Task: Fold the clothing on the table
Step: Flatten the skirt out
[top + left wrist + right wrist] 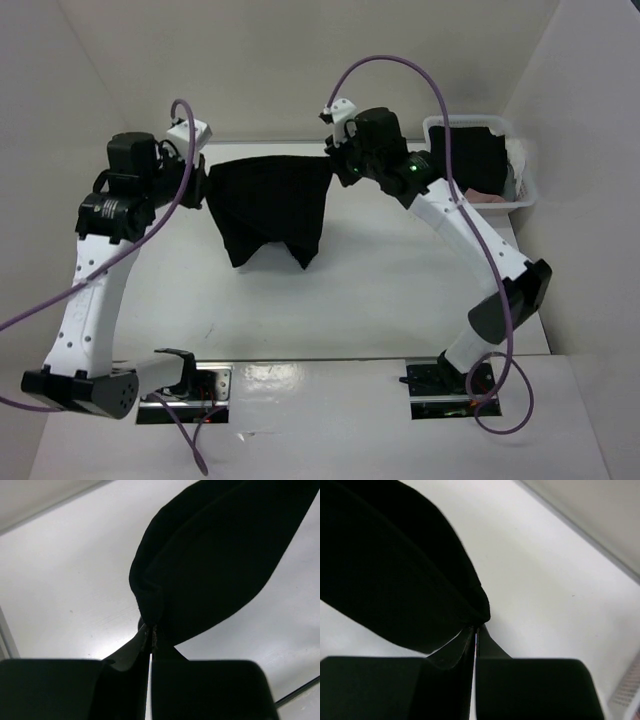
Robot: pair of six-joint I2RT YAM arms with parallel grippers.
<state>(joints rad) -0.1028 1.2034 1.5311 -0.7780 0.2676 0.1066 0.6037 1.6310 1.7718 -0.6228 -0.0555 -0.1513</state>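
You have the clothing (272,205) off the table (380,300), strung between both arms over the far half. The top edge is taut and the lower corners dangle (can't tell if they touch the surface). The left gripper (151,636) is clamped on its left corner, the right gripper (476,630) on its right corner, and both wrist views show the jaws pinched onto fabric. My read: no fold is made yet, this is the lift-and-spread stage. What's left is to lay it flat, fold it over and let go. Ignore the basket (527,190) at the far right.
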